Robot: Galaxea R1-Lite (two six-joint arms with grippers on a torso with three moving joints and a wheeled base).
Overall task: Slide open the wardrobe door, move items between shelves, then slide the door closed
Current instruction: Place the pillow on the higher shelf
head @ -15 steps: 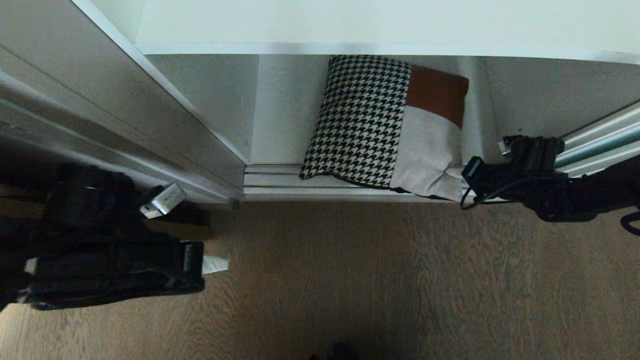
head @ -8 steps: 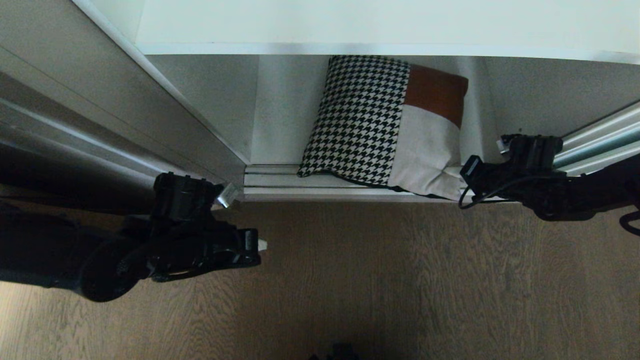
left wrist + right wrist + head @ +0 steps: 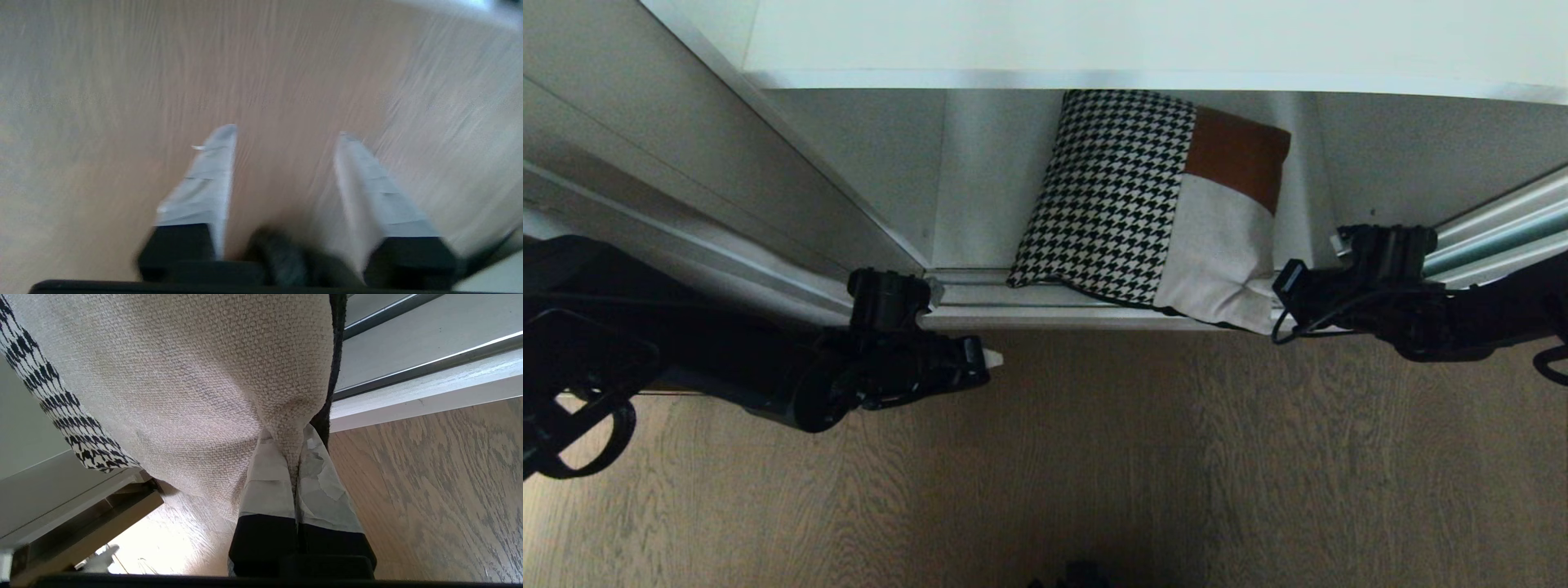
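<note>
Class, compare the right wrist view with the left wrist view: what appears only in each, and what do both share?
Only the right wrist view shows the cushion, its cream corner pinched in the shut right gripper, and the wardrobe's bottom track. Only the left wrist view shows the left gripper up close, open and empty above bare boards. Both show the wooden floor.

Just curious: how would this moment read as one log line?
right gripper: shut on cushion corner | left gripper: fingers apart, empty, over floor | wardrobe open

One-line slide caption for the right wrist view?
Right gripper shut on a cream corner of the patchwork cushion, above the wood floor.
</note>
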